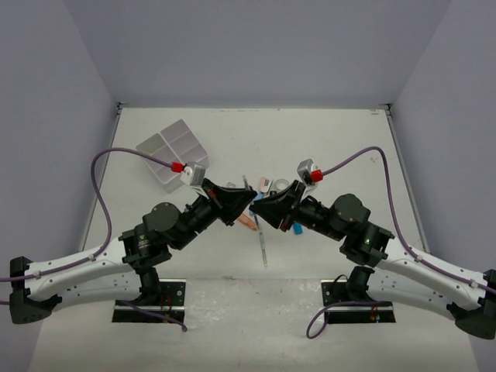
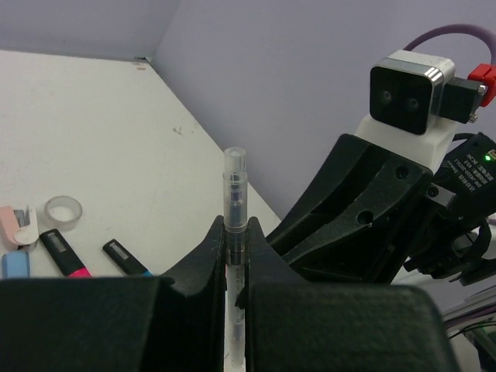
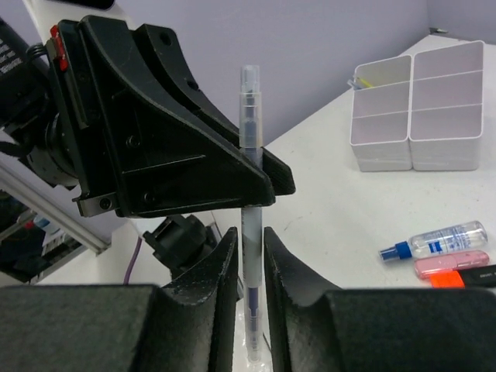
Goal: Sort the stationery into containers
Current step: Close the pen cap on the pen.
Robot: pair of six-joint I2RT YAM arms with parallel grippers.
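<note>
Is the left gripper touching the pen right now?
Touching. The left wrist view shows the left gripper with both fingers pressed against the pen, no gap on either side.

Both my left arm [image 1: 77, 271] and right arm [image 1: 426, 267]: black joints, white lower links (dotted with screws), purple cables [image 1: 104, 203], red plugs [image 1: 177, 167], white boxy cameras [image 2: 407, 89].

Robotics lab cell, bare lavender walls [image 1: 256, 46], white table [image 1: 325, 147] (arm bases [image 1: 149, 308] bolted on)
</note>
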